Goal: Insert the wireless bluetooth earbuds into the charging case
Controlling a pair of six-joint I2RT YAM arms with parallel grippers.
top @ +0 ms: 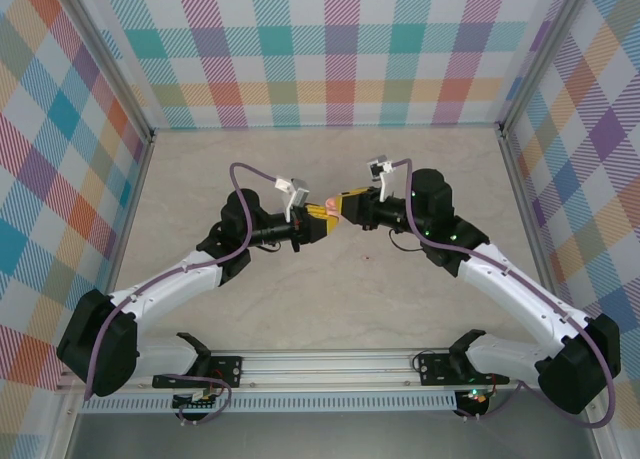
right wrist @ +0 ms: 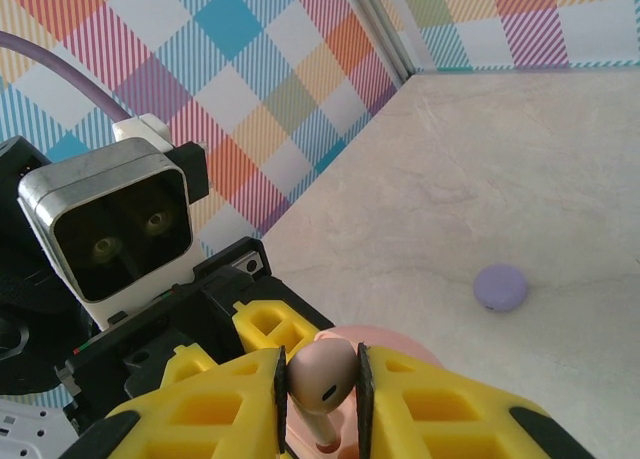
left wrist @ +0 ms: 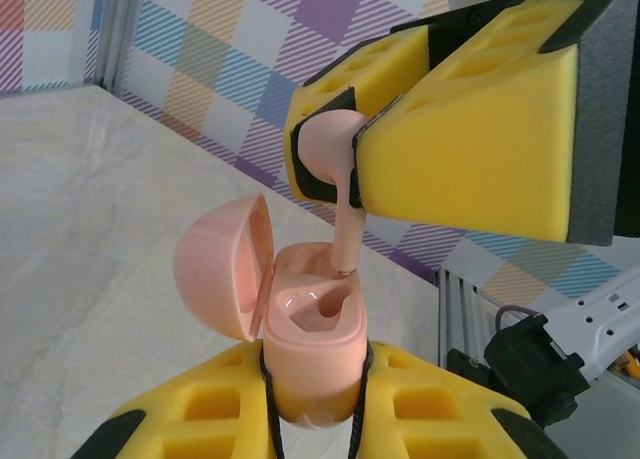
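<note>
Pinkish-beige plastic is forming the earbud [left wrist: 347, 214], which is hanging stem-down just above the open charging case [left wrist: 312, 334], its tip almost meeting the rim of a socket. The right hand [right wrist: 322, 384] is clenching the bud by its rounded head between yellow foam pads [left wrist: 470, 149], leaving the stem free below.

By its look, the bud is likely behaving as a very light, rigid, glossy piece, so it is apt to be twisting or slipping in soft foam. The head is seeming the right place to be gripping, since the stem is needing a clear run into the socket.

Beneath the bud, the left hand [left wrist: 315, 409] is grasping the case around its lower body and holding it upright. The lid [left wrist: 222, 269] is standing swung back on the side of the case away from the bud.

Nothing is lying between stem and socket. The bulky pads are crowding the space over the case, though, and could be nudging the lid or rim on the way down. Well apart from the case, a round purple case [right wrist: 500, 287] is resting on the worktop [right wrist: 520, 159], out of the way.
</note>
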